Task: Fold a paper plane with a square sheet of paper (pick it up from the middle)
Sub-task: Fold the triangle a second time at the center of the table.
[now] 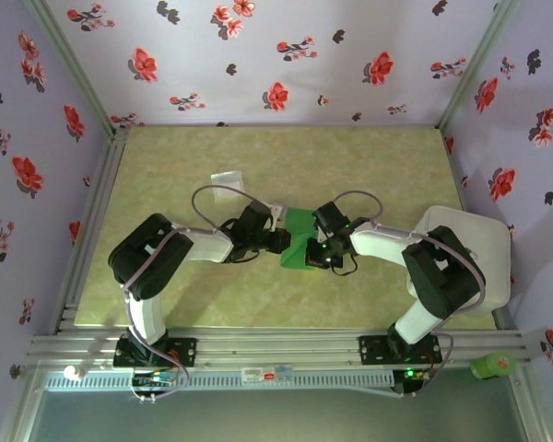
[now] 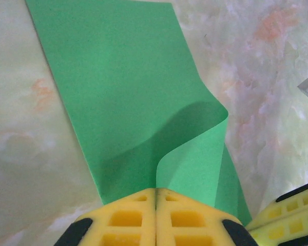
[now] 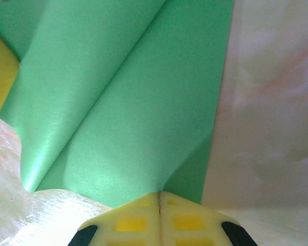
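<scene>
The square sheet of paper (image 1: 300, 232), bright green, lies mid-table between the two arms, bent rather than flat. My left gripper (image 1: 278, 241) is shut on its left side. In the left wrist view the paper (image 2: 123, 87) curls up from the closed yellow fingertips (image 2: 128, 215) in a rounded fold. My right gripper (image 1: 321, 249) is shut on the near edge. In the right wrist view the paper (image 3: 123, 102) rises from the pinched fingertips (image 3: 185, 220) with a soft crease running diagonally. The left gripper's yellow finger (image 3: 0, 77) shows at the left edge there.
A small pale square packet (image 1: 226, 178) lies on the table behind the left arm. A white tray (image 1: 484, 253) sits at the right edge under the right arm. A green object (image 1: 493, 366) rests on the front rail at right.
</scene>
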Controlling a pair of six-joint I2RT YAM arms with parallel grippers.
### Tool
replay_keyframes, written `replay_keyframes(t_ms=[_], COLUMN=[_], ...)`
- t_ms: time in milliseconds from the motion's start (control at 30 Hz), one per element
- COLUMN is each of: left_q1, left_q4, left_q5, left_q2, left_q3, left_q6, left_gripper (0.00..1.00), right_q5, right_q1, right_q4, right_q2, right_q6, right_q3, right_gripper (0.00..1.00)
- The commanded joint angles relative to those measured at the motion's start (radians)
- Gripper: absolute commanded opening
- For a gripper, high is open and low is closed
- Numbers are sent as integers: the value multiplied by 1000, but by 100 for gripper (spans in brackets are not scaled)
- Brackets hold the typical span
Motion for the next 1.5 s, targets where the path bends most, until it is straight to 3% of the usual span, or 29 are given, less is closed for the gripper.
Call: replay_keyframes(t_ms=[0, 1200, 1467], left_q1=[14, 22, 17], left_q4=[-31, -142, -80], left_q5=[17, 50, 57], left_q2=[14, 101, 63], left_q3=[31, 100, 33], left_q6=[-4, 75, -13], left_gripper=[8, 9, 8], right_q5=[17, 22, -14], right_q1=[-6, -7, -10], right_q4=[-74, -85, -33], right_q2=[8, 15, -37], right_q6=[-16, -20, 28], right_q3=[-5, 0, 33], right_gripper=[6, 8, 16])
